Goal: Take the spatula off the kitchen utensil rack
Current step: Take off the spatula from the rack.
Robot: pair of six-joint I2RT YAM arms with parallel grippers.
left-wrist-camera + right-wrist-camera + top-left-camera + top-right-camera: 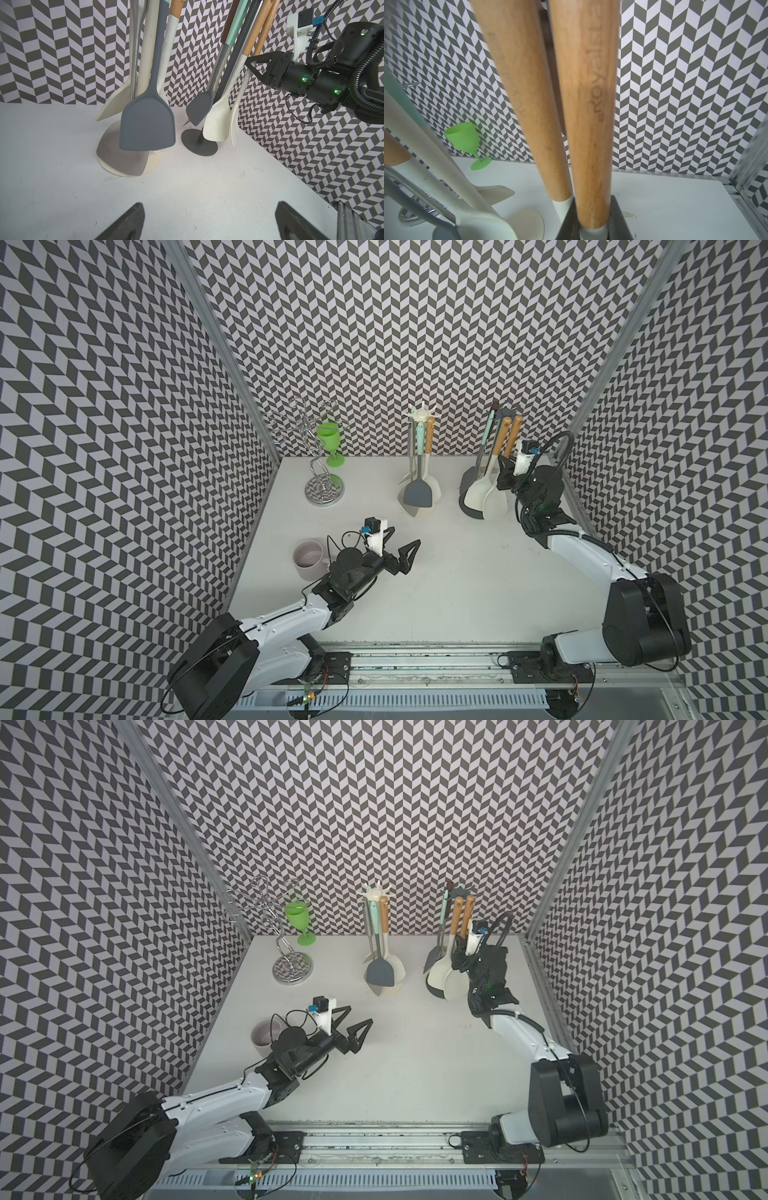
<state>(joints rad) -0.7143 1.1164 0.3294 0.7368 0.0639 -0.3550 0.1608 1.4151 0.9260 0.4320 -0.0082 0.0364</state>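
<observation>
The dark kitchen utensil rack (473,511) stands at the back right and carries several utensils. The spatula (514,432) hangs on it by a wooden handle, with a cream blade (496,501) low by the base. My right gripper (503,467) is shut on the lower end of that handle. In the right wrist view the dark fingers (618,220) clamp the handle (591,145) just above its white collar. A second wooden-handled utensil (529,104) hangs close beside it. My left gripper (405,537) hovers open over the bare table, with nothing between its fingers (128,222).
A cream rack (428,512) holding a grey turner (419,494) stands left of the dark rack. A wire mug tree (325,491) and a green goblet (331,440) are at the back left. A pale mug (309,559) sits beside my left arm. Patterned walls close in three sides.
</observation>
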